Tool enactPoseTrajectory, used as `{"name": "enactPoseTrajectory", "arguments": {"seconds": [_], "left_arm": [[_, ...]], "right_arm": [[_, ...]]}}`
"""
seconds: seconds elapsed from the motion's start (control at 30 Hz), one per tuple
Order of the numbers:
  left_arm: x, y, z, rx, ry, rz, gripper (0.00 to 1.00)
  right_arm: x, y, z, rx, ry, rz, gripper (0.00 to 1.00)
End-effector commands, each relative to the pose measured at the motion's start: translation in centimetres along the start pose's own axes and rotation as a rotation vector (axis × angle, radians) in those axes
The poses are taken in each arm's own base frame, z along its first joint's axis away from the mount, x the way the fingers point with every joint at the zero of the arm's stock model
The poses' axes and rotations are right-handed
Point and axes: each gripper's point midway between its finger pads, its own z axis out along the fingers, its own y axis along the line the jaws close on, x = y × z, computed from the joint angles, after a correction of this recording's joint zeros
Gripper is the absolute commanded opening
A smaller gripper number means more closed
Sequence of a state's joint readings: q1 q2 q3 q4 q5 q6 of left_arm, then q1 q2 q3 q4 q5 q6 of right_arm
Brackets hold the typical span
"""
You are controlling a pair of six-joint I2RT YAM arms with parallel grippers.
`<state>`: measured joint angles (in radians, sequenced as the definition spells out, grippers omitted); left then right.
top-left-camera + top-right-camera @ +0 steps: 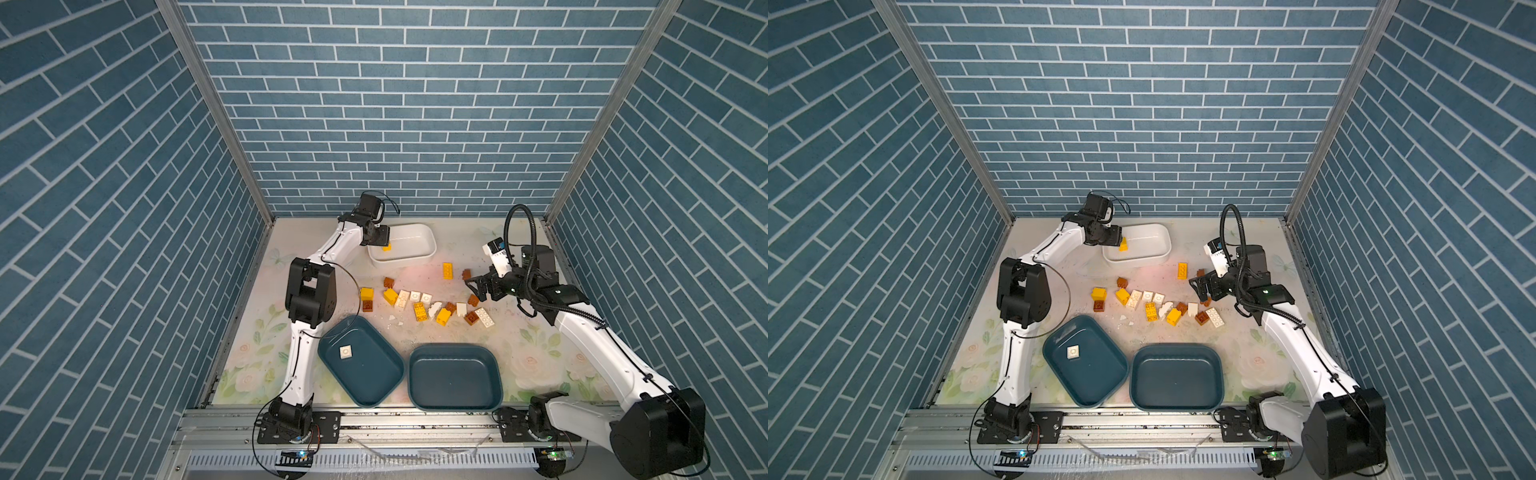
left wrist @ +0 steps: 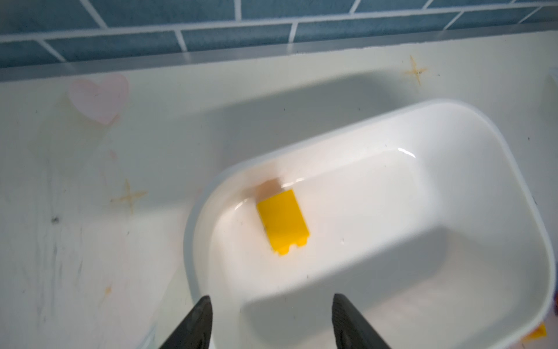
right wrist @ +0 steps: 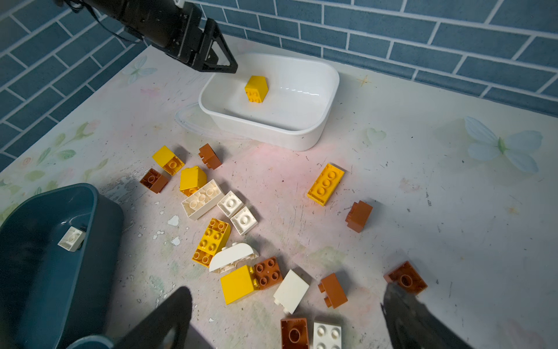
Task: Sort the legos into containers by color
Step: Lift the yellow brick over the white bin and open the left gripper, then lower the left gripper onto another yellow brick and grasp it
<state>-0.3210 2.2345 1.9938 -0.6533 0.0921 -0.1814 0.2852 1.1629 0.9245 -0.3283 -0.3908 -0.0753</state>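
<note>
Left gripper point(image 2: 271, 299), fingers spread, hovers over the white plastic tub point(image 3: 271, 130) at the far edge of the bench point(image 1: 478, 336), yellow studded brick point(image 2: 282, 225) released inside; next, the right gripper point(image 3: 287, 291), jaws wide, should descend on mid-bench loose bricks point(image 1: 419, 309).

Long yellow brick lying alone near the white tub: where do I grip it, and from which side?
Probably from straight above. The long yellow brick lies flat, studs down, with nothing touching it, so both long side walls are free. Close the open right gripper across its short width, near the middle.
</note>
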Motion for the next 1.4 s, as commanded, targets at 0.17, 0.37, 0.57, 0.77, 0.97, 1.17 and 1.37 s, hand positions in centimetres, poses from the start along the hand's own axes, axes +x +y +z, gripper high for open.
{"name": "enactPoseTrajectory", "arguments": {"seconds": [0.17,0.37,0.57,0.77,0.97,1.17,1.37], "left_arm": [[9.6,0.0,-7.3,-0.016,0.147,-0.12,0.68],[13.6,1.0,-8.0,-0.11,0.137,-0.56,0.67],[16.4,1.6,-8.0,-0.35,0.195,-0.906,0.71],[17.0,2.1,-6.2,-0.413,0.16,-1.082,0.74],[16.9,2.2,-3.9,-0.432,0.147,-1.158,0.71],[17.0,2.4,-2.6,-0.463,0.144,-1.172,0.63],[16.5,2.7,-1.4,-0.459,0.116,-1.177,0.54]], "right_arm": [[0.5,1.4,-0.3,-0.079,0.024,0.019,0.99],[0.7,2.0,0.4,-0.135,0.03,0.041,0.98],[0.3,2.5,0.7,-0.176,0.026,0.043,0.98],[0.3,2.9,0.6,-0.195,0.021,0.046,0.98],[0.9,2.9,0.4,-0.183,0.017,0.047,0.98],[1.7,3.1,0.4,-0.187,0.028,0.042,0.98],[2.1,3.2,0.3,-0.19,0.026,0.037,0.98]]}}
